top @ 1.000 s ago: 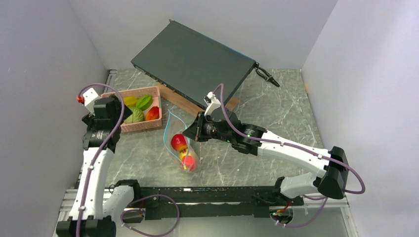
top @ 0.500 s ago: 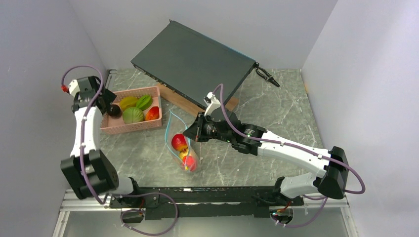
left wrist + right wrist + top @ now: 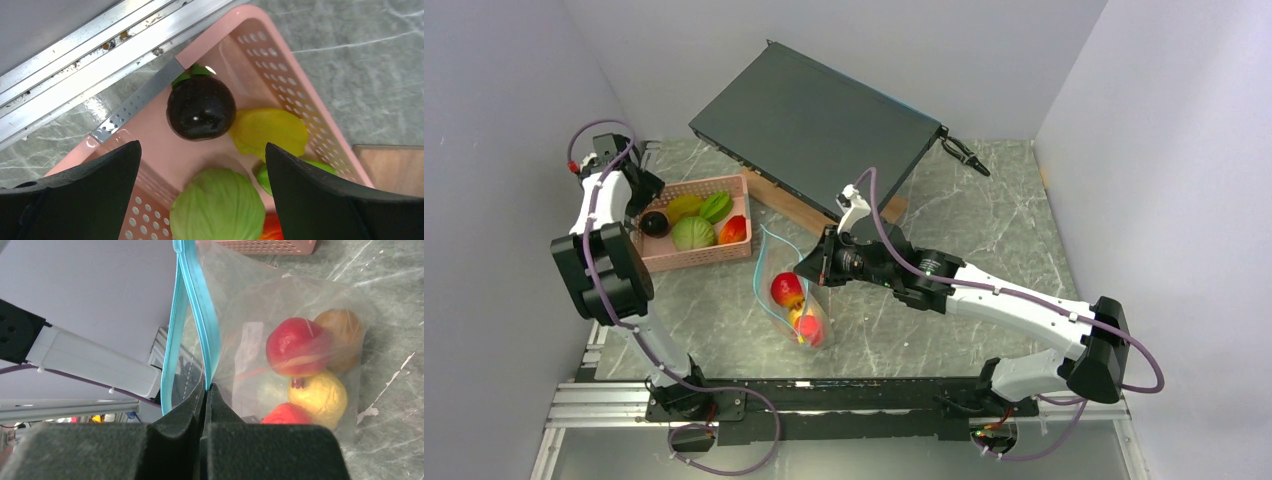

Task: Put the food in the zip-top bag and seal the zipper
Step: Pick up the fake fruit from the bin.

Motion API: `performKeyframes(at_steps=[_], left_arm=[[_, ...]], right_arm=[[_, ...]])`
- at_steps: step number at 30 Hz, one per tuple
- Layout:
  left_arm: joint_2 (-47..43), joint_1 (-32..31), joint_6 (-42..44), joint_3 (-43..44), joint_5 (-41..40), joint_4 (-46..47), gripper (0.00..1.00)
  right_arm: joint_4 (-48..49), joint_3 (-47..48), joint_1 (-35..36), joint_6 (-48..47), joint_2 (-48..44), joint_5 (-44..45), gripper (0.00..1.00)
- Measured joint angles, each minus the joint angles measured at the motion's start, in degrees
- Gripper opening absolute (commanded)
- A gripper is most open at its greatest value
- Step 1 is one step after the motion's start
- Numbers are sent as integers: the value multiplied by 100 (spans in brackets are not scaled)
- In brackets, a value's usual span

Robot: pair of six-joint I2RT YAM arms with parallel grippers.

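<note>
The clear zip-top bag [image 3: 790, 300] stands on the table, its teal zipper [image 3: 758, 272] open. It holds red [image 3: 295, 345], yellow [image 3: 320, 395] and orange [image 3: 342, 330] food. My right gripper [image 3: 810, 268] is shut on one side of the bag's mouth, on the zipper [image 3: 200, 305], and holds it up. My left gripper [image 3: 644, 192] is open and empty above the pink basket's [image 3: 709, 258] left end. Below it [image 3: 202, 150] lie a dark purple fruit [image 3: 201, 107], a green cabbage [image 3: 217, 205] and a yellow piece [image 3: 270, 132].
A black flat device [image 3: 814, 125] leans on a wooden board [image 3: 784, 205] behind the basket and bag. A pair of black pliers [image 3: 964, 153] lies at the back right. An aluminium rail [image 3: 75, 45] runs beside the basket along the left wall.
My left arm has swung back and to the left, uncovering the basket's left end and the dark purple fruit there. The right gripper and the bag have not moved.
</note>
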Motion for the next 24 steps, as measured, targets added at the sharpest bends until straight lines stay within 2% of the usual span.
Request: performKeyframes(at_steps=[14, 24], left_arm=[[588, 70, 236, 39, -68, -52, 94], [964, 68, 452, 63, -46, 199, 83]], right_arm=[[-83, 153, 0, 24, 236, -2, 0], [-79, 153, 0, 103, 260, -61, 0]])
